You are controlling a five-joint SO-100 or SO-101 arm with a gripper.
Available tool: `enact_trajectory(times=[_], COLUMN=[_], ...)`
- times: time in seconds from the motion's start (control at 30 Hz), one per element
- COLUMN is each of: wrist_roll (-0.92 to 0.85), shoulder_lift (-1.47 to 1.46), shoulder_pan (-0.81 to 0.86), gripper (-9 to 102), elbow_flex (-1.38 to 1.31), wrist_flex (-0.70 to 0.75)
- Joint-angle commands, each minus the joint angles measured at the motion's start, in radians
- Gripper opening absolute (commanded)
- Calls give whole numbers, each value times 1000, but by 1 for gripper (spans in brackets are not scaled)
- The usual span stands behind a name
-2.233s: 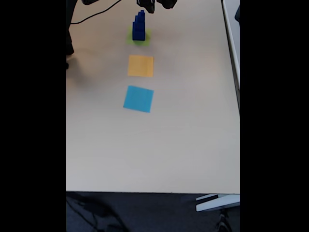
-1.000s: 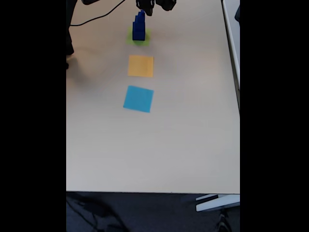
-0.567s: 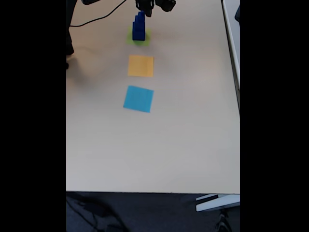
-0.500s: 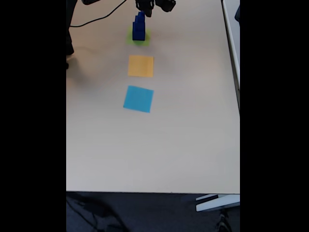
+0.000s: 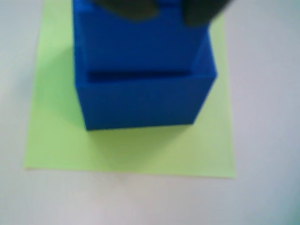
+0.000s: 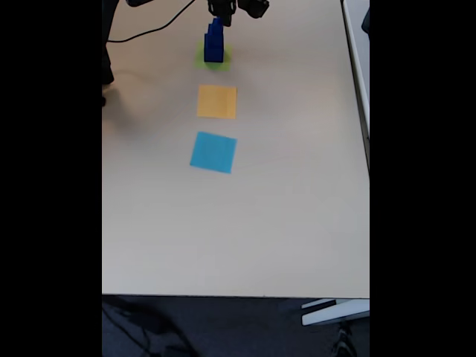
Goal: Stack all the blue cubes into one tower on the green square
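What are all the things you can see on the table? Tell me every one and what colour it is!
Tower: one, dark blue cubes piled up, narrower toward the top; it stands on the green square at the far end of the table in the fixed view. The exact number of cubes is too blurred to count.
Green square: one, light yellow-green paper, flat under the tower.
Orange square: one, orange paper, flat, just nearer than the green one.
Light-blue square: one, light blue paper, flat, nearer again, slightly turned.
Table: one, pale beige.
Cable: one, black, on the far left of the table.
Gripper: one, black, just above the top of the tower; open or shut cannot be told.
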Motion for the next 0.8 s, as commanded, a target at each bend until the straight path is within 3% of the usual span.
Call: enact_trajectory(times=[0.0, 0.77], wrist_roll=[0, 3], shoulder_lift=[41, 41], shoulder_pan=[0, -14], gripper=[0, 0], elbow_flex=[-6, 0], wrist_flex=[6, 3])
